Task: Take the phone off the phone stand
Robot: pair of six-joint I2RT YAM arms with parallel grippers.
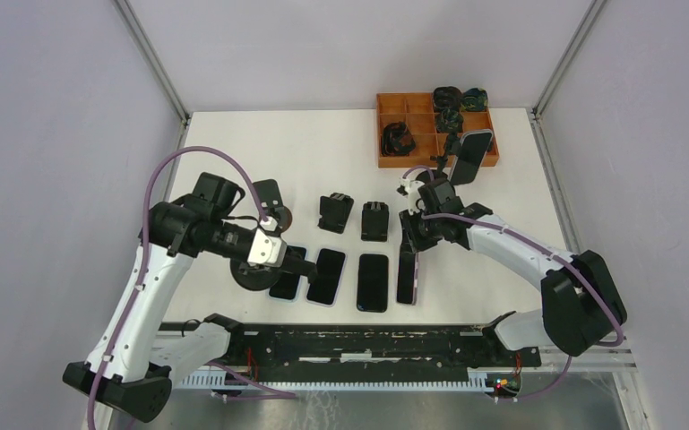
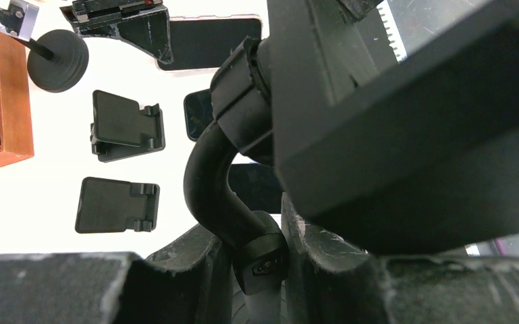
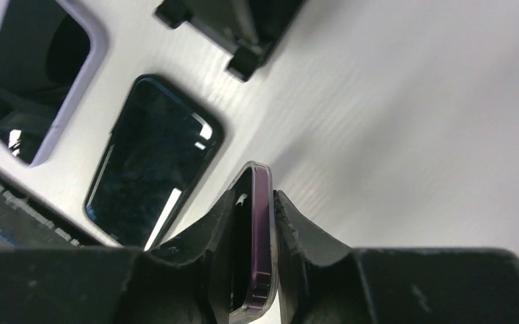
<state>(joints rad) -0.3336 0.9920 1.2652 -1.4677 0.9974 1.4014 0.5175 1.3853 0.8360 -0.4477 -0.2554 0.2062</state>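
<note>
Nearest the arms, several flat phones (image 1: 373,282) lay in a row on the desk (image 1: 260,143). At the row's left end the left gripper (image 2: 260,260) was clenched on the lower joint of the stand (image 2: 206,182), anchoring it.

At the right end the right gripper (image 3: 253,202) was grasping the phone (image 3: 263,229) across its thickness, with the purple rim showing between the fingers. The phone stood on edge, clear of the stand, with its lower end close to the desk. Contact could not be confirmed.

Handling, as judged: a rigid, thin slab of moderate weight with slick, breakable glass faces. A pinch near one end could let it pivot, so a hold nearer the middle would be firmer.

Clearance: a flat phone lay just beside it on the left, and open desk lay to its right. Two folding stands (image 1: 374,220) stood behind the row. Farther back, a second stand (image 1: 470,157) carrying a phone rose near the right gripper, in front of the tray (image 1: 382,134).
</note>
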